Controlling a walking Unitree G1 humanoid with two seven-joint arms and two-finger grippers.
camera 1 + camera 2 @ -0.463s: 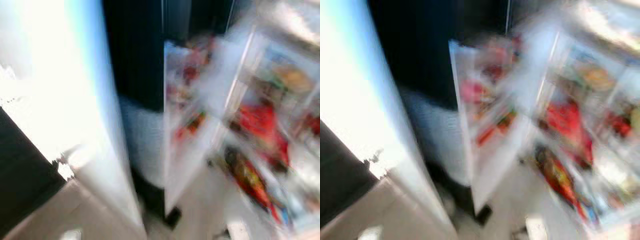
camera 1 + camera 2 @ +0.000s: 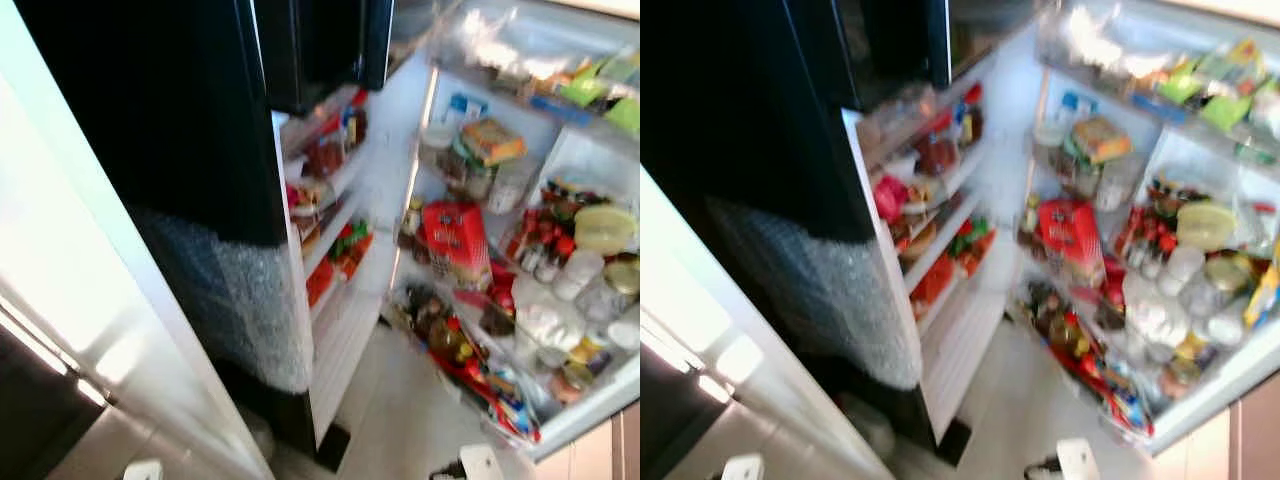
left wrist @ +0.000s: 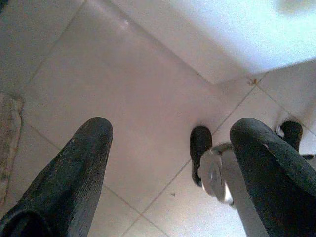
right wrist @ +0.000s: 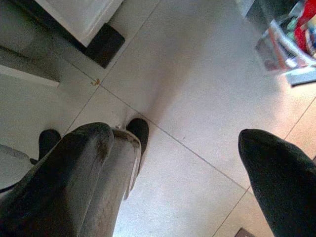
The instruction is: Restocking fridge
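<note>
Open fridge (image 2: 440,150) with crowded door shelves (image 2: 330,215); both grippers' fingers (image 3: 59,182) (image 4: 74,173) spread wide, empty, over floor (image 4: 197,98)—a reach may topple jars (image 2: 585,270).

One open fridge (image 2: 420,200), one red box (image 2: 455,240), two tools (image 3: 168,163) (image 4: 173,168)

Labels on the fridge (image 2: 470,250) shelves' jars blur past reading; the shelves run off the right edge.
</note>
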